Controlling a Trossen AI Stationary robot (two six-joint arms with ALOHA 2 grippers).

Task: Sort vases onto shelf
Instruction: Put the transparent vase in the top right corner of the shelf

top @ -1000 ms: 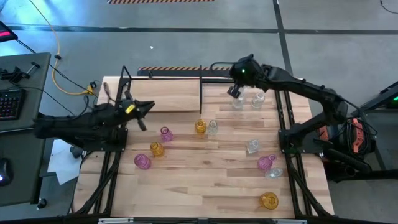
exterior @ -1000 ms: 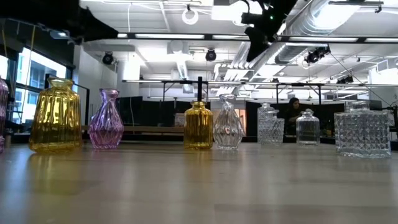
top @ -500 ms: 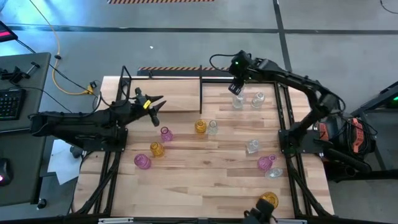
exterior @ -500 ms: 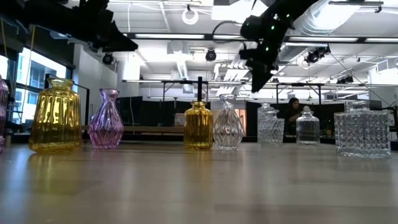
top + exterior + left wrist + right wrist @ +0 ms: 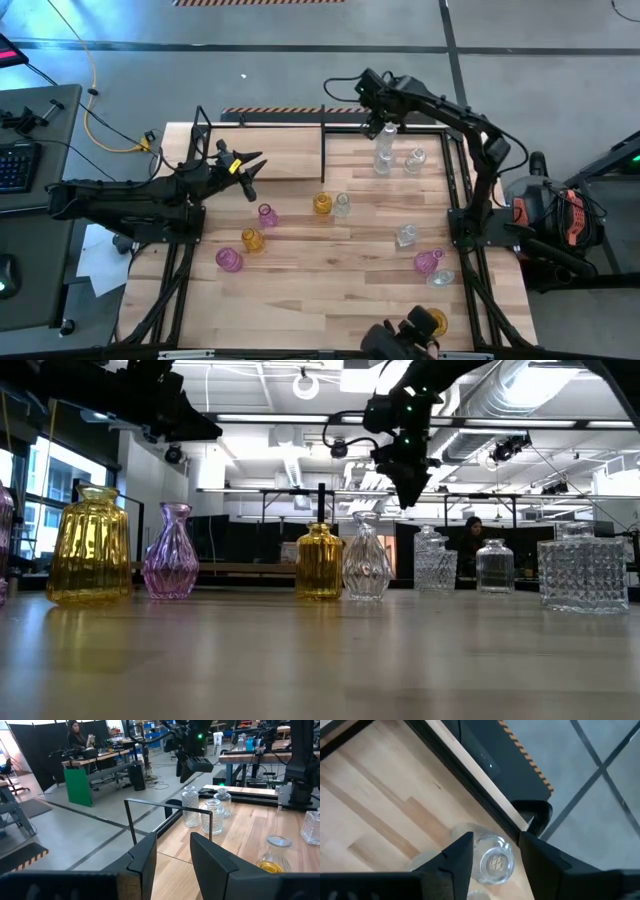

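Butcher-block tabletop point(image 5: 330, 300) is still the biggest thing here, and most of the vases are still scattered over it, so the sorting looks far from done. The shelf point(image 5: 270, 150) sits along the back, and the pale board left of its black divider point(image 5: 323, 150) has nothing on it that I can see.

What changed in the last second: both arms moved and both pincers opened up. The right pincer point(image 5: 495, 840) was shut high above the clear vases right of the divider. Now it has come down near the rear edge, its fingers spread and holding nothing, with a clear vase point(image 5: 493, 862) standing upright directly below the gap. My guess is it is about to grab that one, so that pick looks still to come. A second clear vase point(image 5: 415, 158) stands just beside it.

The left pincer point(image 5: 172, 844) pushed forward to the shelf's front edge and is open and empty too. The pink vase point(image 5: 267, 214) is the nearest loose one, with an amber vase point(image 5: 321, 204) further along, so one of those is probably its next pick.
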